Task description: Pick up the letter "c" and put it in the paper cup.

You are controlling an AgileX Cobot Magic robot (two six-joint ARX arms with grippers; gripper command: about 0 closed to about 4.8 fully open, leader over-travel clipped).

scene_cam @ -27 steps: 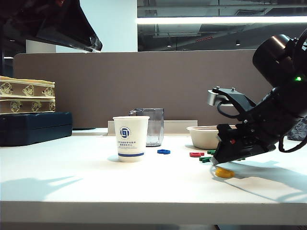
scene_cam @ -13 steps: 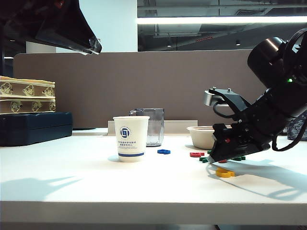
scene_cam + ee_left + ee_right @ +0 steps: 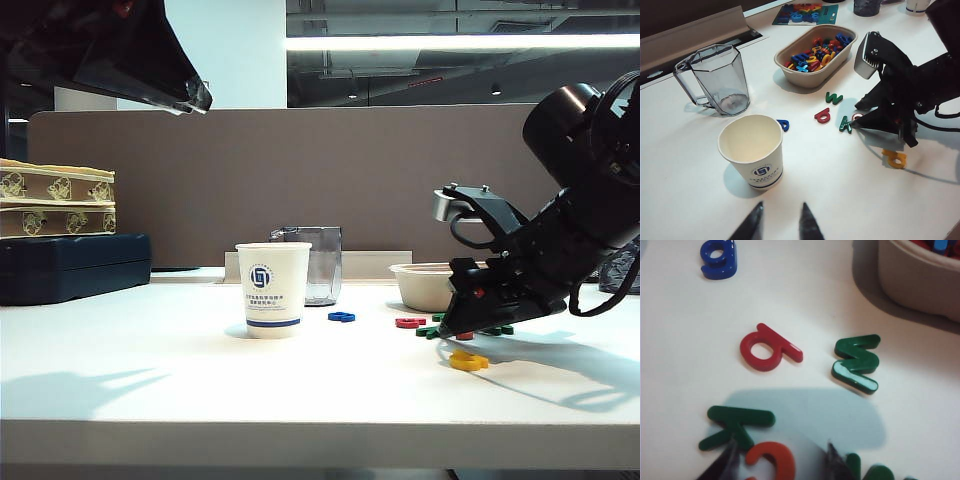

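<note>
The letter "c" (image 3: 771, 459) lies flat on the table (image 3: 200, 380), its gap turned away from the bowl (image 3: 920, 280). It is orange-red, glossy and rounded. The right gripper (image 3: 780, 460) is about half open, fingers straddling it, nothing grasped. The left gripper (image 3: 780, 225) hangs unclenched, empty, near the paper cup (image 3: 752, 150).

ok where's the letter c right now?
On the table right of centre in the exterior view, the letter "c" lies between the open right gripper's fingertips, beside the green k, well right of the paper cup.
</note>
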